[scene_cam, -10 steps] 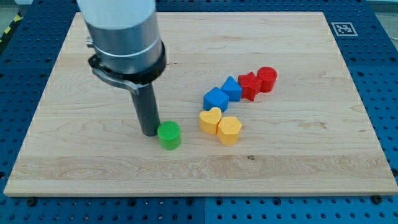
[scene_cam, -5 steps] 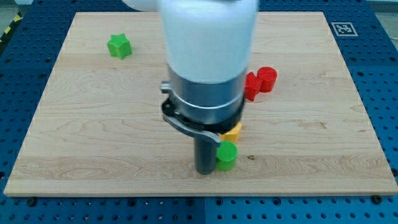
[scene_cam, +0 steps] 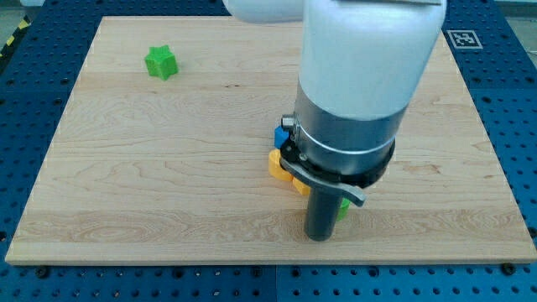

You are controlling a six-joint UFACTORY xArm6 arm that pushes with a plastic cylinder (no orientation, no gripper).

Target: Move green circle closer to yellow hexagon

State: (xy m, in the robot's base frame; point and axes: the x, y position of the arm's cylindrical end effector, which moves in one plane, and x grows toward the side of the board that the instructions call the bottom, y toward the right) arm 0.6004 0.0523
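My tip [scene_cam: 320,236] rests on the board near the view's bottom, right of centre. The green circle [scene_cam: 344,206] is almost wholly hidden behind the rod; only a green sliver shows at the rod's right side, touching it. The yellow hexagon [scene_cam: 299,184] shows as a yellow edge just left of the rod, above my tip. A yellow block [scene_cam: 276,164] lies beside it, up and to the left; its shape is mostly covered.
A green star block [scene_cam: 160,62] lies at the board's upper left. A blue block [scene_cam: 278,134] peeks out left of the arm body. The arm hides the other blocks. The board's bottom edge [scene_cam: 268,264] runs close below my tip.
My tip has slid right along the board's lower part, pushing the green circle with it. The arm now covers the red blocks and most of the yellow hexagon.
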